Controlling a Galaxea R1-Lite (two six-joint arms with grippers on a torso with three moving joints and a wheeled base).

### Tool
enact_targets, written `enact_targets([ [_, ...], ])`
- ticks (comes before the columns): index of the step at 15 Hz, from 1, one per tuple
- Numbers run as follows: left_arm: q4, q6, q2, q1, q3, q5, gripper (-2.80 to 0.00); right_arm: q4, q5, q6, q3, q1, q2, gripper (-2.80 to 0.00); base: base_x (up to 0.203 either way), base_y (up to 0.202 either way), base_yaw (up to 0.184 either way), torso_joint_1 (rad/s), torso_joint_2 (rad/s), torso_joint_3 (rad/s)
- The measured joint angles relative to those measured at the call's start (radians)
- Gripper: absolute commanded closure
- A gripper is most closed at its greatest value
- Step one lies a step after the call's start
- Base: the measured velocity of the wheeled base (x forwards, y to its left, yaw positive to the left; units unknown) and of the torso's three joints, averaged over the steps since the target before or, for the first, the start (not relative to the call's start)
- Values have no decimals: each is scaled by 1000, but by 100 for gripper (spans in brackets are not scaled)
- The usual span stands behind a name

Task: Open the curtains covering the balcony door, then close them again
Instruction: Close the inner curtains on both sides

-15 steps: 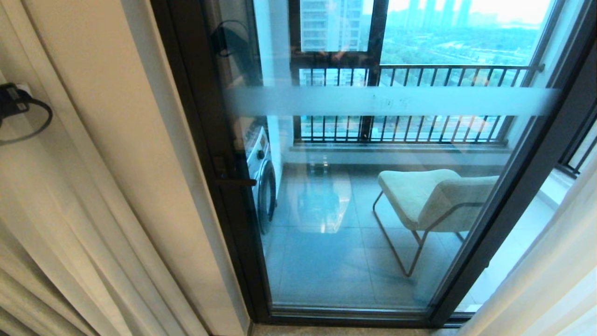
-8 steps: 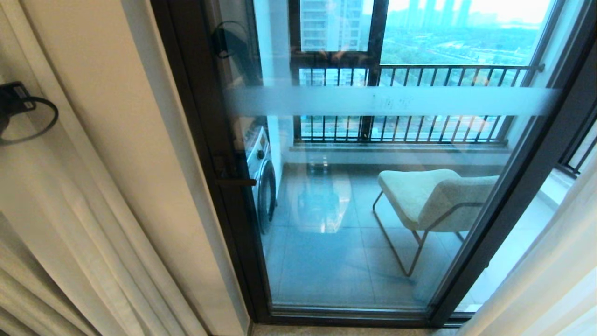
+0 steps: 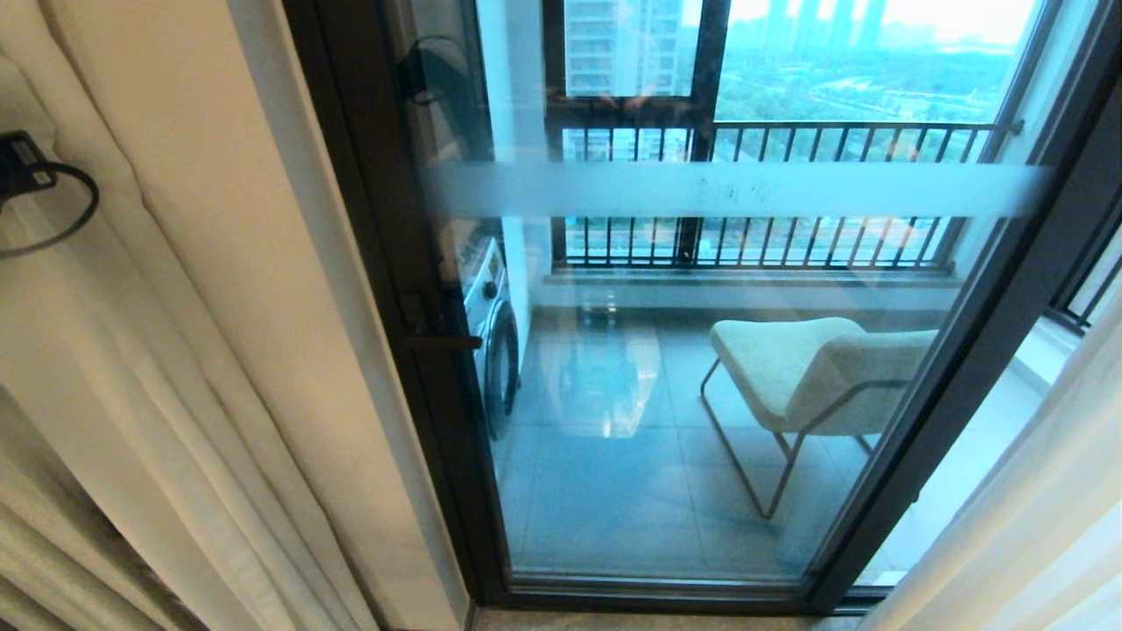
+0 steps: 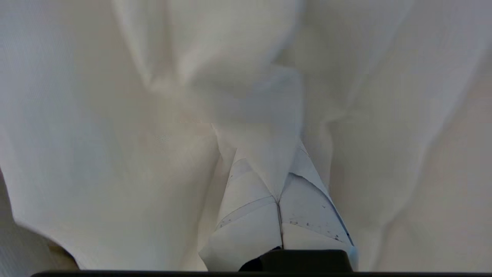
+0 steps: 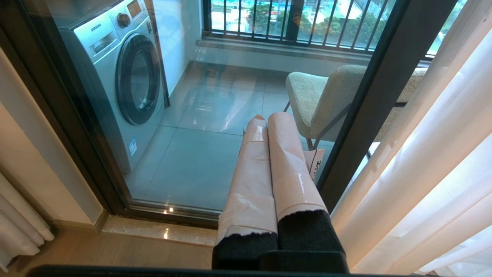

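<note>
The balcony door [image 3: 386,263] stands uncovered, its glass crossed by a frosted band [image 3: 736,188]. The curtains hang bunched at both sides: white sheer folds on the left [image 3: 131,394] and on the right [image 3: 1034,526]. A darker beige drape shows at the lower left [image 3: 53,570]. My left gripper [image 4: 271,165] is buried in the left curtain [image 4: 115,134] and shut on a pinched fold of its fabric. Only its dark wrist and a cable loop [image 3: 26,171] show in the head view. Low before the door, my right gripper [image 5: 268,119] is shut and holds nothing.
Behind the glass stand a washing machine [image 5: 123,73] on the left and a cushioned chair [image 3: 806,372] with a thin metal frame. A window with a black railing [image 3: 754,237] lies farther back. A cream wall strip [image 3: 263,263] separates the left curtain from the door frame.
My left gripper has closed onto a fold of the left curtain. Its wrist has shifted slightly up along the picture's left edge and the fabric there has bunched. The right arm has kept still.
</note>
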Motion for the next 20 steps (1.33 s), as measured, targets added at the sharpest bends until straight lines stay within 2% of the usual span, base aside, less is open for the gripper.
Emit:
enact_targets([
  [4, 3, -17, -75, -5, 62, -73, 0, 0, 0, 0, 0, 0, 0, 0, 0, 0, 0, 0, 0, 0],
  [9, 8, -24, -200, -19, 142, -242, 0, 0, 0, 0, 0, 0, 0, 0, 0, 0, 0, 0, 0, 0],
  [11, 8, -35, -254, -30, 184, -283, 0, 0, 0, 1, 0, 0, 0, 0, 0, 0, 0, 0, 0, 0],
  [16, 8, -58, -382, -146, 275, -290, 0, 0, 0, 0, 0, 0, 0, 0, 0, 0, 0, 0, 0, 0],
  [20, 2, -59, -479, -296, 370, -290, 0, 0, 0, 0, 0, 0, 0, 0, 0, 0, 0, 0, 0, 0],
])
